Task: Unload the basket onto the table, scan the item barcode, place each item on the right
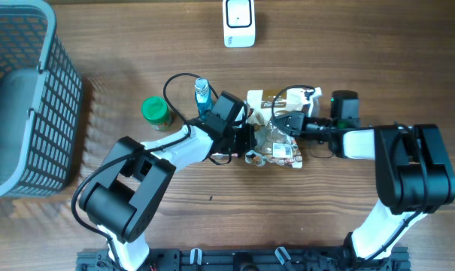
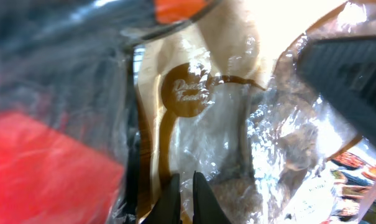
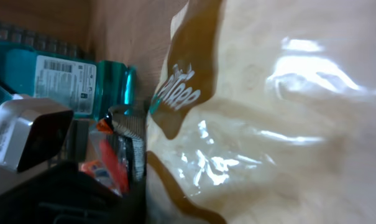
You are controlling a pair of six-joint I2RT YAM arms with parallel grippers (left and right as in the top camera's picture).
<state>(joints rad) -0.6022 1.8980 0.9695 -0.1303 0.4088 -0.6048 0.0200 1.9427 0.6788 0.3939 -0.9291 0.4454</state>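
- Wooden table [image 1: 212,218]: both arms reach in from the near edge and meet at its middle.
- Grey mesh basket [image 1: 62,113]: far out to the left of the left gripper, well apart from everything else.
- Snack bag [image 1: 280,147]: clear crinkled film with a cream and brown printed panel, lying between the two grippers. It fills most of both wrist views.
- Left gripper [image 1: 246,143]: at the bag's left edge. In the left wrist view its fingers [image 2: 175,202] stand together, tips against the film. I cannot tell whether a fold is pinched between them.
- Right gripper [image 1: 291,120]: over the bag's far right part. The bag crowds the right wrist view and no fingers show, so I cannot tell whether the jaws are apart or closed.
- White scanner [image 1: 239,22]: well ahead of both grippers, near the far edge, apart from the bag.
- Green-lidded jar [image 1: 156,111]: upright, left of the left gripper, near its arm.
- Blue bottle [image 1: 203,94]: just ahead of the left wrist, between jar and bag.
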